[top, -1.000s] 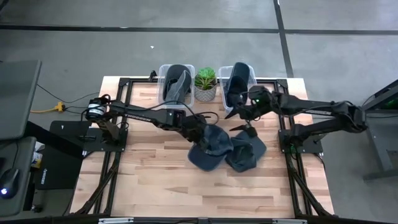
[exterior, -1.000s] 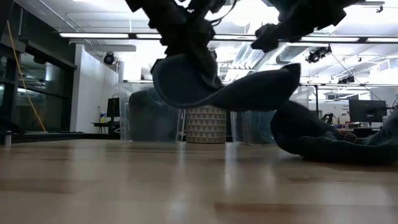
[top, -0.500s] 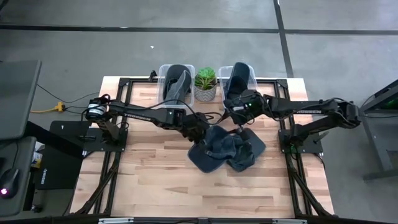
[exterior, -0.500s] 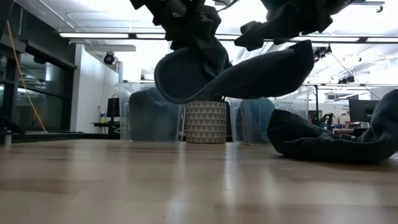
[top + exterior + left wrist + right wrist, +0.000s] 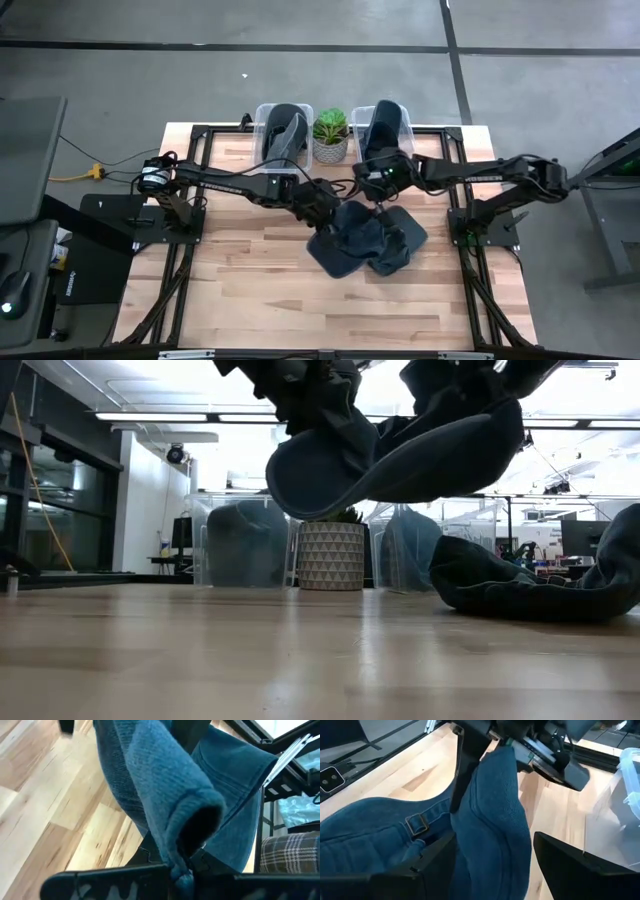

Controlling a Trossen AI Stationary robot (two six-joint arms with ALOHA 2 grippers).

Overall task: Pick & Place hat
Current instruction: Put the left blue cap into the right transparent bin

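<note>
My left gripper is shut on a blue hat, which it holds above the middle of the table. In the low view this hat hangs clear of the wood. My right gripper is open, with one finger on each side of the hat's hanging cloth, just below the left gripper. A second blue denim hat with a buckle strap lies on the table to the right of the held one. My left gripper pinches a thick folded edge of the hat between its two fingers, slanting down from the table's left. The hat hangs below the fingers, slack, clear of the table. My right gripper: I cannot tell whether its open fingers touch the cloth between them.
Two clear bins with dark hats inside stand at the far edge, with a potted plant between them. Bare wood lies toward the near edge. Black frame rails run along both sides of the table.
My right gripper has gone toward the table's left and down, up to the held hat, and now straddles it, still open. My left gripper has rolled at the wrist. The hat has turned with it and hangs a little higher, its right end raised.
</note>
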